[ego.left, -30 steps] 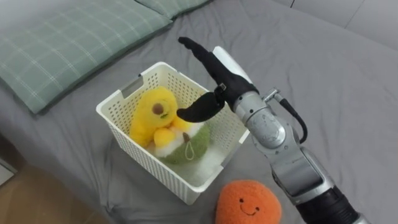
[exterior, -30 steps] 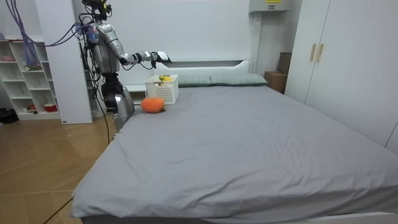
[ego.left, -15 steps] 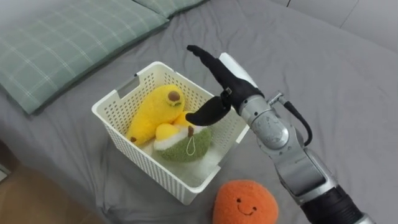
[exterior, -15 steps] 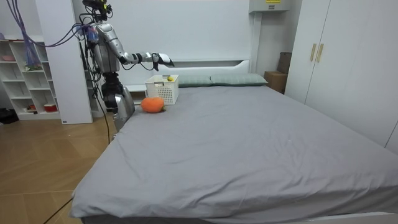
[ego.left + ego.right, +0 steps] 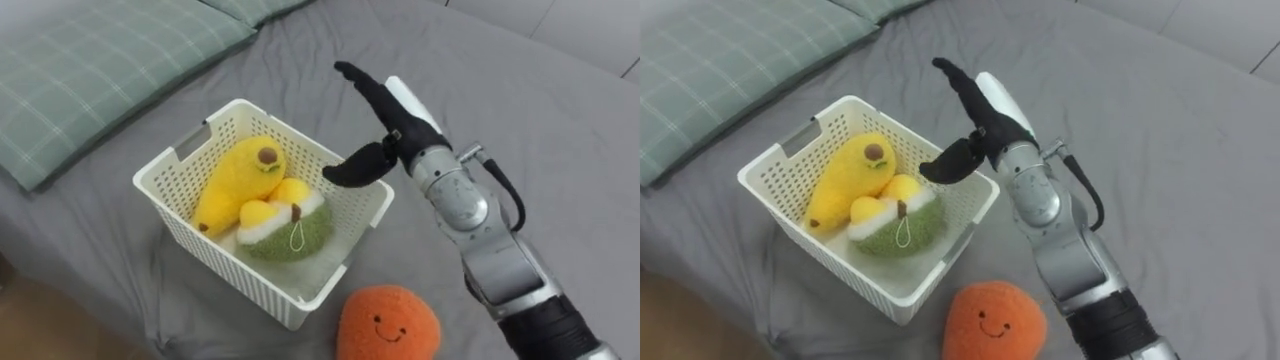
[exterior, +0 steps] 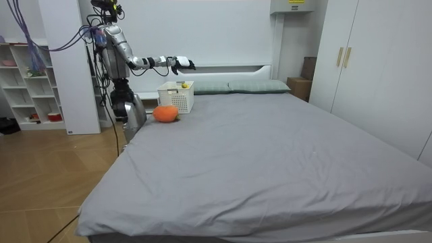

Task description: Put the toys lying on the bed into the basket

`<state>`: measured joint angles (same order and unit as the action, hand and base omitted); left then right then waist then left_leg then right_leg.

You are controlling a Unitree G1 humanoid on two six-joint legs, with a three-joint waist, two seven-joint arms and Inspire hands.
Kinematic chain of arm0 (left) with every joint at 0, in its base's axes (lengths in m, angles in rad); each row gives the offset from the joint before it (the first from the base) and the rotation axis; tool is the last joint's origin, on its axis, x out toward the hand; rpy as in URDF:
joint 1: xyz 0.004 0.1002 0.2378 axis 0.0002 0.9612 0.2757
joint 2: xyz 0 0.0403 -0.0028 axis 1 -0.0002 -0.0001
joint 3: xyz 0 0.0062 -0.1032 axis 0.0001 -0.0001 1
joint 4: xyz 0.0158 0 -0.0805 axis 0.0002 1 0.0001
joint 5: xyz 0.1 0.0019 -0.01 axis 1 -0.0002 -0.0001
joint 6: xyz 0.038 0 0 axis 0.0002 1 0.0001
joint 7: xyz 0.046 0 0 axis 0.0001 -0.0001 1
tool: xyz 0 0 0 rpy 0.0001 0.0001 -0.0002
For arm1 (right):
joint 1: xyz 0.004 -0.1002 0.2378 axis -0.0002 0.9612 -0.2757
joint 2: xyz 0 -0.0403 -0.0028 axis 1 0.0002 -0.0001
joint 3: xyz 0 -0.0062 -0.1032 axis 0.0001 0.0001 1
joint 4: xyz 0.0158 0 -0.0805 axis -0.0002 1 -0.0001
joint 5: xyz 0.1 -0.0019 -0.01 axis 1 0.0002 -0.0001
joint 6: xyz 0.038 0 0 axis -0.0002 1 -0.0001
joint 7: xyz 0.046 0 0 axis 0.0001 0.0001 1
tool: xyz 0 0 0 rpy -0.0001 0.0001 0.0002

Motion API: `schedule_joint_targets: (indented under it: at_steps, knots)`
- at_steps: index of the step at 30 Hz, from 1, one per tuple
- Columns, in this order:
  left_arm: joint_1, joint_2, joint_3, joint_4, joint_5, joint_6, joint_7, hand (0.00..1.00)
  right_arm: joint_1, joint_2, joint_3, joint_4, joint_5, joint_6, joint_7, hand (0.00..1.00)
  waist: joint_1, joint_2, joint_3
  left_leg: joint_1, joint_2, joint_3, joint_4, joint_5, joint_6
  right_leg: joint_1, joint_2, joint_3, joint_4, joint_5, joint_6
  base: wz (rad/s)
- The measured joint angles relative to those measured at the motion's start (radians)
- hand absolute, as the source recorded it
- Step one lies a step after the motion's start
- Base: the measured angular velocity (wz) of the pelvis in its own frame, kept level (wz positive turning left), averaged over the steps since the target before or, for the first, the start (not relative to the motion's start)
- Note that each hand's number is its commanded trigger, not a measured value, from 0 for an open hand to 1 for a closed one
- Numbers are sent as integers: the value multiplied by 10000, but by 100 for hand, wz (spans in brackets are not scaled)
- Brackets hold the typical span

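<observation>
Plush toys [image 5: 255, 195] in basket [image 5: 212, 256], right robot hand [image 5: 392, 125] above rim

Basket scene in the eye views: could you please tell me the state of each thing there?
white basket: upright on the bed, holding plush toys.
yellow plush: lying in the basket.
green plush: in the basket, against the yellow plush.
orange plush: outside the basket, on the bed, face up.
right hand: open, empty, fingers straight, over the basket's right rim.
</observation>
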<state>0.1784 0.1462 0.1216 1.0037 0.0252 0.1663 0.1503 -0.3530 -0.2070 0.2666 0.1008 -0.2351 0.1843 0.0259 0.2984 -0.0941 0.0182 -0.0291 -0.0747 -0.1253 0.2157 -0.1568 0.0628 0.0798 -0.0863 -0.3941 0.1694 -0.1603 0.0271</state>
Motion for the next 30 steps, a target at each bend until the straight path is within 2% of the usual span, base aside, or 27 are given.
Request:
schedule_joint_targets:
  at_steps: [1, 3, 4, 5, 8, 13, 18, 21, 25, 27, 30]
  knots:
    - [26, 1, 7, 2, 2, -3, -2, 0, 92, 1, -121, -4, 127, -78, -31, 0, -55, -4, -32, 16, 12, 49, -10, -3, 4, -2, 3, 39, 2, 0, 0, -16]
    - [137, 3, 63, 64, -168, -31, -4, 0, 557, -39, -488, 8, 1001, -256, -210, 0, -193, 125, -111, 175, 68, 288, -122, -8, 16, 11, 16, 220, 11, 21, -2, -27]
    - [137, 2, 77, 116, -298, -48, -4, 0, 665, -81, -527, 62, 1226, -306, -251, 0, -204, 154, -113, 241, 86, 367, -148, -8, 17, 33, 24, 302, 13, 24, -6, -30]
    - [131, -3, 119, 342, -545, -121, -4, 0, 948, -190, -542, 99, 1490, -317, -283, 0, -299, 236, -149, 307, 97, 446, -221, -10, 19, 62, 31, 399, 11, 27, -7, -24]
    - [195, -31, 384, 471, -733, -217, -4, 0, 1829, -367, -577, 110, 1672, -329, -286, 0, -701, 314, -191, 434, 132, 600, -349, -5, 25, 93, 49, 563, 8, 27, -7, -17]
    - [310, -61, 644, 474, -943, -422, 13, 0, 2893, -559, -637, 707, 1659, -326, -136, 0, -1070, 343, -170, 577, 214, 954, -476, -28, 41, 38, 109, 924, 16, 56, -21, -21]
    - [271, -124, 418, 270, -1393, -451, 256, 0, 3024, -521, -493, 1596, 1756, -307, 309, 0, -1248, 310, -182, 595, 259, 1092, -477, -67, 33, 8, 147, 1016, 13, 73, -32, -7]
    - [258, -127, 326, 242, -1523, -450, 344, 0, 3044, -512, -427, 1769, 1728, -114, 704, 0, -1269, 276, -166, 595, 267, 1085, -476, -77, 22, 8, 169, 1067, 2, 73, -33, 0]
    - [180, -118, 116, 182, -1648, -449, 331, 0, 3041, -503, -153, 2518, 1467, -113, 1109, 0, -1262, 196, -159, 615, 268, 1082, -474, -96, 28, 35, 171, 1063, -2, 73, -32, 0]
    - [260, -136, 118, 195, -1905, -442, 308, 0, 3096, -231, -105, 3408, 1023, -25, 1385, 0, -1230, 201, -132, 661, 267, 1081, -456, -129, 39, 89, 166, 997, -8, 73, -31, 0]
    - [352, -165, 109, 181, -1908, -427, 302, 0, 3451, -56, -60, 3545, 569, 156, 1620, 0, -1226, 234, -114, 573, 266, 1071, -344, -200, 50, 68, 152, 922, -7, 75, -24, 0]
